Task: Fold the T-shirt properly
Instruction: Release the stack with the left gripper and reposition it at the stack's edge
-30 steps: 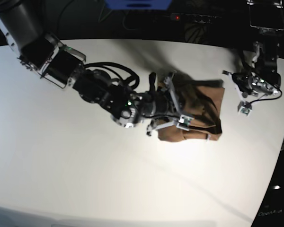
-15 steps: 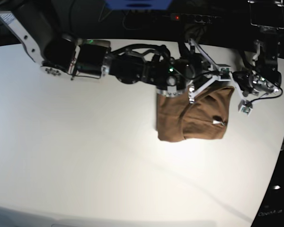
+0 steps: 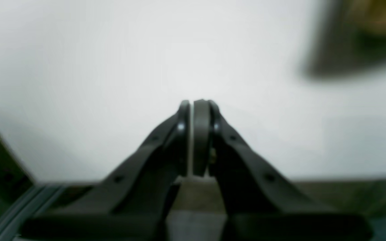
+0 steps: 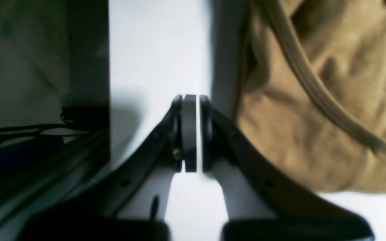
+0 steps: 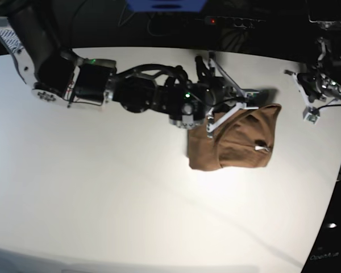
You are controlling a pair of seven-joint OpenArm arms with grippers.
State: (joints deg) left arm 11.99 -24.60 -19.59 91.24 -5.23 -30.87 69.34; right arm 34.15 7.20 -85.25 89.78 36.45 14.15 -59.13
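The brown T-shirt (image 5: 233,145) lies folded into a compact rectangle on the white table (image 5: 102,187), right of centre, with a small white tag showing. My right gripper (image 5: 251,96) hovers at the shirt's far edge. In the right wrist view this gripper (image 4: 190,98) is shut and empty over bare table, with the T-shirt (image 4: 330,100) just to its right. My left gripper (image 5: 311,111) stays at the table's right side, apart from the cloth. In the left wrist view it (image 3: 192,103) is shut on nothing above white table.
The right arm (image 5: 131,94) stretches across the table's far half from the left. Beyond the far edge, in the dark, lie cables and a power strip with a red light (image 5: 215,21). The table's right edge runs just past the left arm.
The right arm lifted off the T-shirt and swung toward the far edge, leaving the shirt folded flat; it has since risen slightly higher. The left arm shifted a little to the right.
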